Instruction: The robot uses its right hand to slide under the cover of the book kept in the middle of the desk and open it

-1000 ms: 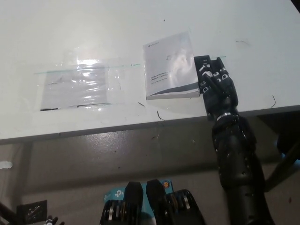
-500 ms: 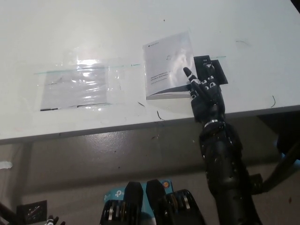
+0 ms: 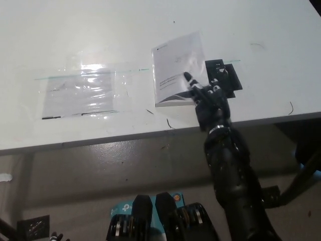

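Observation:
A white paperback book (image 3: 174, 65) with a grey band along its near edge lies on the white desk (image 3: 251, 30), a little right of the middle, its cover starting to lift at the near right. My black right hand (image 3: 209, 101) comes up over the desk's front edge and rests over the book's near right corner. Its fingers (image 3: 190, 80) are spread, and one lies across the cover. It holds nothing. Whether any fingertip is under the cover is hidden. My left hand's fingertips just show at the bottom left of the view.
A flat black piece (image 3: 224, 74) lies on the desk against the book's right side. A clear plastic sheet (image 3: 80, 93) is stuck flat to the desk at the left. The desk's front edge (image 3: 100, 140) runs across the middle, with floor below it.
My right hand has moved left, from beside the book's right edge onto its near right corner, with one finger now stretched over the cover. The book has hardly shifted.

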`<state>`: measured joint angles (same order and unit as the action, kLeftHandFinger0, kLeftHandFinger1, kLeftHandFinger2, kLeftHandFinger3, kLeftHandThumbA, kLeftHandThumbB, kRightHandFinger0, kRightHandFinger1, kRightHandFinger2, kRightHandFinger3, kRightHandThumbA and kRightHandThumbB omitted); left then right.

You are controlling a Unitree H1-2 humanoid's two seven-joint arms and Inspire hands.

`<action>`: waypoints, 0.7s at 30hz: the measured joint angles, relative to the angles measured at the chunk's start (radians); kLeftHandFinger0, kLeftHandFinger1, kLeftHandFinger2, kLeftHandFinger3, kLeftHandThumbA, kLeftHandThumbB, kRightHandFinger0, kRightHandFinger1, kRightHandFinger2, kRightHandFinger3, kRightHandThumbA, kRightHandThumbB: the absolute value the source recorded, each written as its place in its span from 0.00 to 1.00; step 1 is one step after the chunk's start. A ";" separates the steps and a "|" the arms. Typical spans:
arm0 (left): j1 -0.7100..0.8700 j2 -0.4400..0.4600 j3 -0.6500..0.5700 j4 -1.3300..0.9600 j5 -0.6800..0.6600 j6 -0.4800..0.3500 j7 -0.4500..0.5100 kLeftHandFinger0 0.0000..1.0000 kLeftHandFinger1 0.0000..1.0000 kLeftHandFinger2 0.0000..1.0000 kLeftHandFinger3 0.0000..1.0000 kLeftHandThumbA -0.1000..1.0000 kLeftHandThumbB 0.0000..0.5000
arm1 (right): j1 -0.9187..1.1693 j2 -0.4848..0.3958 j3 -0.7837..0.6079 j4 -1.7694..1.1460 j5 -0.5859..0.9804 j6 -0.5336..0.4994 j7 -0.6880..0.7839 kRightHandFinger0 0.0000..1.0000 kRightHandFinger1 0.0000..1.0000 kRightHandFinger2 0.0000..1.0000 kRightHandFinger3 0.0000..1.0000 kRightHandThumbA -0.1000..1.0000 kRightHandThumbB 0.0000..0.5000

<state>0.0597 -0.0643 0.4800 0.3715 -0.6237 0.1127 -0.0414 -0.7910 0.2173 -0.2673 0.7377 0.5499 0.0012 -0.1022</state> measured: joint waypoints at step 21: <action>-0.017 0.015 -0.022 0.000 0.005 0.009 0.001 0.75 0.75 0.77 0.84 0.91 0.40 | -0.129 -0.039 0.288 0.254 -0.259 -0.056 0.037 1.00 1.00 1.00 1.00 1.00 0.44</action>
<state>0.0429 -0.0494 0.4580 0.3713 -0.6186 0.1214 -0.0409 -0.9203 0.1788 0.0208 0.9919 0.2907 -0.0550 -0.0651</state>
